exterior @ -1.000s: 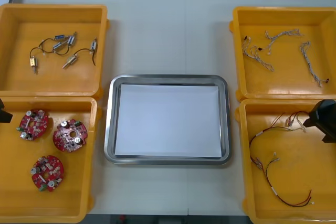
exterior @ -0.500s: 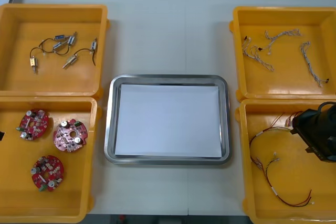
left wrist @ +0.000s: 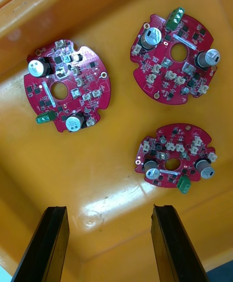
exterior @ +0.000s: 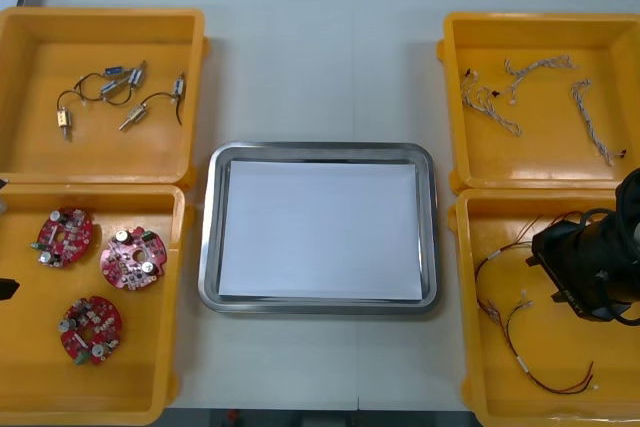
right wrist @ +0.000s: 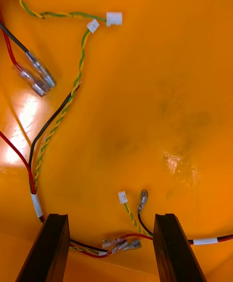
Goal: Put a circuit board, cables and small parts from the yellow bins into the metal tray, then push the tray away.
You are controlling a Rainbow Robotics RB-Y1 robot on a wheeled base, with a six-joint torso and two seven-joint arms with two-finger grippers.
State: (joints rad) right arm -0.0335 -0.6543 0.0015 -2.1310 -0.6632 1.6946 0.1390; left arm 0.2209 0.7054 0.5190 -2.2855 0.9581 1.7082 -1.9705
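My left gripper [left wrist: 109,214] hangs with its fingers apart over the yellow bin [exterior: 140,377] at 8 o'clock from the metal tray [exterior: 318,150]. Three round red circuit boards [left wrist: 82,80] lie flat in it, apart from one another. They look stiff and light but are studded with parts (fragile ones, I judge), so I'd pinch one by its bare rim.

The tray sits between the bins, white inside, with nothing in it yet.

At its 4 o'clock my right gripper [right wrist: 110,219] is low over the red and yellow cables [right wrist: 121,244], fingers spread, with a cluster of connectors lying between them. The cables look limp and tangly. I'd take hold at those connectors and expect neighbouring cables to drag along.
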